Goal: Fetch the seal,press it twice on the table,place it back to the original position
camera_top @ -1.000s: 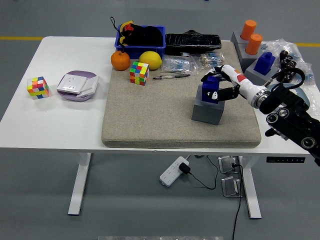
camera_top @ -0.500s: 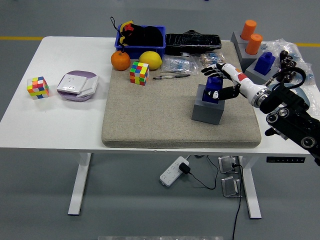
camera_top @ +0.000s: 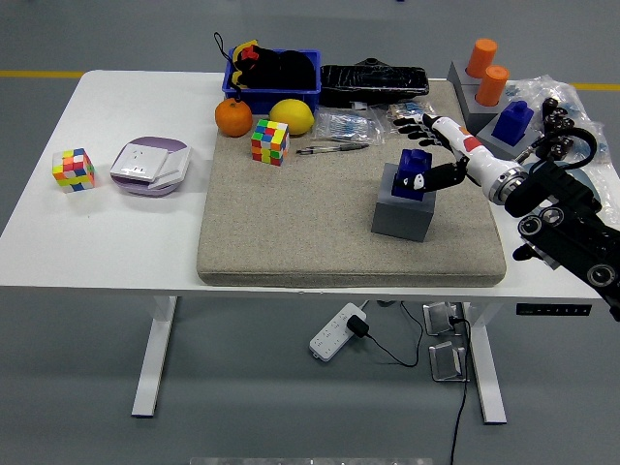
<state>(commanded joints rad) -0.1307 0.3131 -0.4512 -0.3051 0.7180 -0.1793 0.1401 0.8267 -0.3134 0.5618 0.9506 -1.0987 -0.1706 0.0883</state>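
A blue seal stands upright in its grey block holder on the right part of the beige mat. My right hand hovers just right of and behind the seal, with black fingers spread toward the far side and the thumb low beside the seal. The hand is open and holds nothing. Its black arm comes in from the right edge. No left arm shows.
A Rubik's cube, an orange, a lemon, pens and packets sit at the mat's back. A blue basket and black pouch stand behind. More seals stand far right. Another cube and a purple box lie left.
My right hand was curled around the blue seal; now its fingers have spread and it has risen slightly. The seal stays on the grey block.
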